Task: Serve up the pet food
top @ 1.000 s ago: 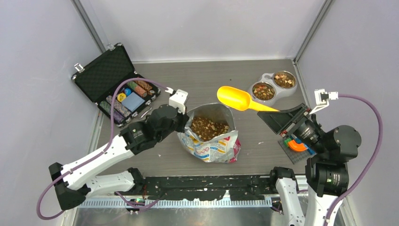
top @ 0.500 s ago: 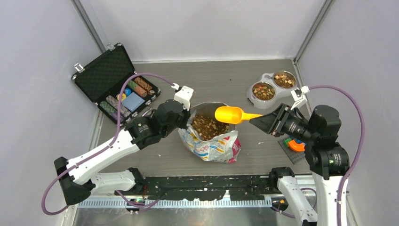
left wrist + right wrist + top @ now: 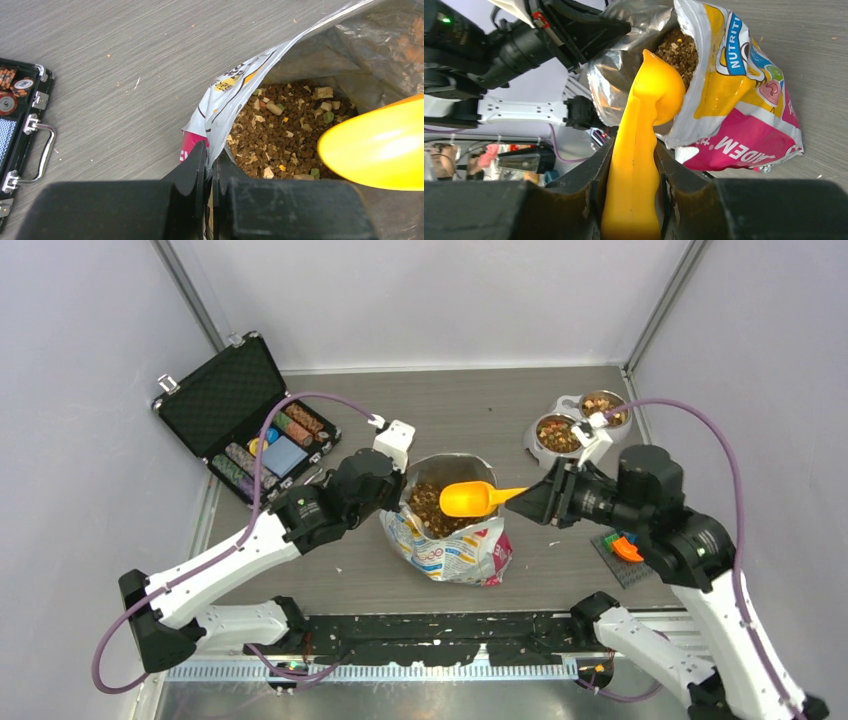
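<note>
The grey wood-grain table (image 3: 480,410) fills a booth of plain pale walls (image 3: 430,300), with a black perforated rail (image 3: 440,625) along its edge at 6 o'clock.

At 10 o'clock a black case (image 3: 215,392) lies open. Its lid is lined with dimpled foam and its tray holds rows of striped chips (image 3: 295,425) and a blue card (image 3: 283,455). My left wrist view cuts it down to a latch, a metal handle and a few chips.

At the centre stands the crinkled foil bag (image 3: 450,550), white, yellow and pink outside, silver inside, its mouth wide. My left hand (image 3: 210,156) is closed on its rim at 9 o'clock, both fingers pinching the foil flat.

At 2 o'clock a grey double bowl (image 3: 572,418) with two round steel cups holds some kibble; my right arm (image 3: 690,540) covers part of it.

My right hand (image 3: 634,165) is clamped on the handle of a smooth yellow plastic scoop (image 3: 468,498). Its rounded head hangs over the bag's mouth, and I cannot tell whether it touches the contents.

A small orange and green thing (image 3: 622,545) at 4 o'clock is in plain view beside that arm.

The pet food (image 3: 270,140) lies inside the bag: small brown pellets, paler tan chunks and a few green bits.
</note>
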